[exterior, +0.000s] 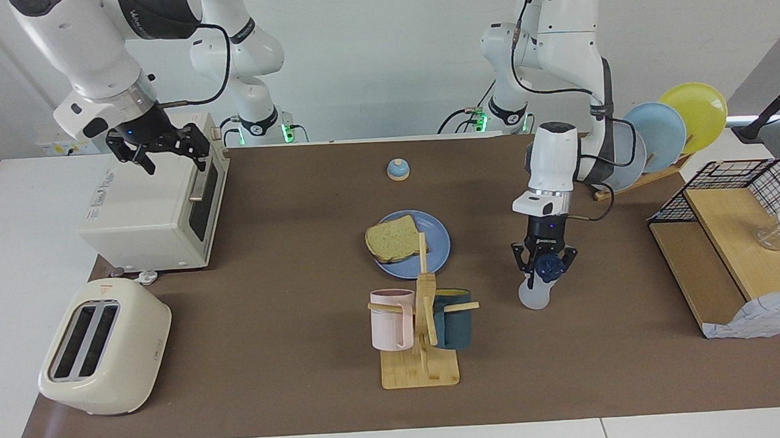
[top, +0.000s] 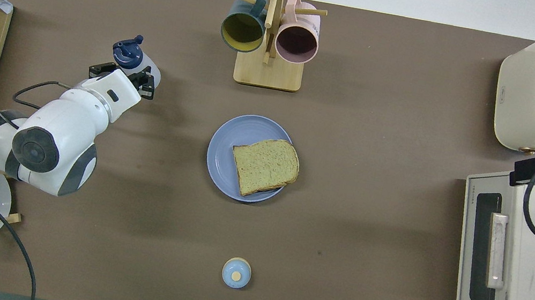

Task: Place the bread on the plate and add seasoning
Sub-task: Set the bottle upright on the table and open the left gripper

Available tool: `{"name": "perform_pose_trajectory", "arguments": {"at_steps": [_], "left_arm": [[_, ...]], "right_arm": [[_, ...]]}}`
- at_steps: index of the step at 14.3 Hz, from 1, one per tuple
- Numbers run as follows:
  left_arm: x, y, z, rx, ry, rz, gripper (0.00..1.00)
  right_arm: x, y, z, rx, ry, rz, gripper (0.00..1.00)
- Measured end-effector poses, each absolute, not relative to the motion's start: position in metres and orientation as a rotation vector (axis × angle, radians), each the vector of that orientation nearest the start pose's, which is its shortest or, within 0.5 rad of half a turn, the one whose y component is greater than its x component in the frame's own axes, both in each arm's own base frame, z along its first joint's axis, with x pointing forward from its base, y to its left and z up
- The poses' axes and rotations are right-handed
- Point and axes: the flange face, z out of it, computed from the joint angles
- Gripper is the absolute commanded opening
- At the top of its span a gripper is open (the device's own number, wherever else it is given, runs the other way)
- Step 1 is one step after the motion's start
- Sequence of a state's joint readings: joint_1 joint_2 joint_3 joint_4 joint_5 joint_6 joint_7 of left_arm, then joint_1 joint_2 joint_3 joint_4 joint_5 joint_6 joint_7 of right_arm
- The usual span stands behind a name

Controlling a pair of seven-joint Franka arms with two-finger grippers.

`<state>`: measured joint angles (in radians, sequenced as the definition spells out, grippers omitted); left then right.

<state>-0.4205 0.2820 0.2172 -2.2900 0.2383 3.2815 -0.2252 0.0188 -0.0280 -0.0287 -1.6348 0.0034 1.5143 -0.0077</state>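
Note:
The bread [exterior: 392, 238] [top: 265, 166] lies on the blue plate [exterior: 438, 243] [top: 220, 156] in the middle of the mat. The seasoning [exterior: 535, 295] [top: 151, 70], a whitish bottle with a navy cap, stands on the mat beside the plate, toward the left arm's end. My left gripper [exterior: 545, 266] [top: 122, 79] reaches down onto it, its fingers shut on the bottle just under the cap. My right gripper [exterior: 163, 146] waits open above the toaster oven, holding nothing.
A wooden mug rack [exterior: 421, 336] with a pink and a dark mug stands farther from the robots than the plate. A small bell [exterior: 398, 170] sits nearer. Toaster oven [exterior: 152, 209] and toaster [exterior: 102, 347] fill the right arm's end; plate rack [exterior: 669, 134] and shelf [exterior: 733, 243] the left arm's.

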Motion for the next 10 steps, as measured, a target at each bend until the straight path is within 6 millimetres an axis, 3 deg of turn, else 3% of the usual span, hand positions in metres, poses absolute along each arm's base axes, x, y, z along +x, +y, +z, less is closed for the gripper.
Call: {"name": "perform_pose_trajectory", "arguments": {"at_steps": [10], "left_arm": [[0.5614, -0.1389, 0.3112, -2.961, 0.371, -1.106, 1.00]], "right_arm": [[0.5381, -0.0051, 0.6051, -3.133, 0.003, 0.145, 1.00]]}}
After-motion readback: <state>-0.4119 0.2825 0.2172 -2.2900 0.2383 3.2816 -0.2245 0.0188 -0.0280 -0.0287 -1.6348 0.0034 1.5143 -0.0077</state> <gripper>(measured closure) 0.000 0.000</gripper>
